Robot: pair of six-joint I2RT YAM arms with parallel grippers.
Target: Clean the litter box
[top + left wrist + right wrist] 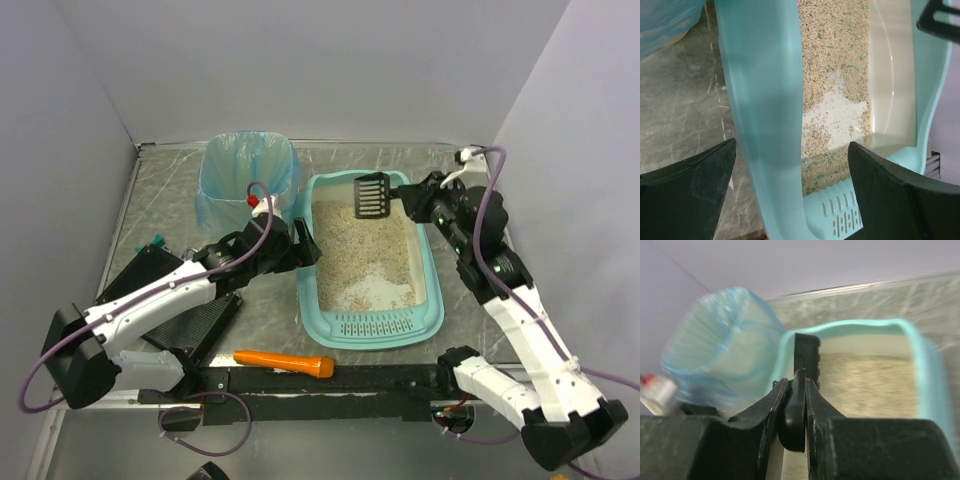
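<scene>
The teal litter box lies mid-table with beige litter and a bare patch near its slotted lip. My left gripper is open, its fingers straddling the box's left wall without pressing it. My right gripper is shut on the handle of a black slotted scoop, held over the box's far end. In the right wrist view the gripper pinches the scoop handle, with the box rim ahead.
A waste bin lined with a blue bag stands left of the box's far end, also in the right wrist view. A flat black case lies under the left arm. An orange tool lies at the near edge.
</scene>
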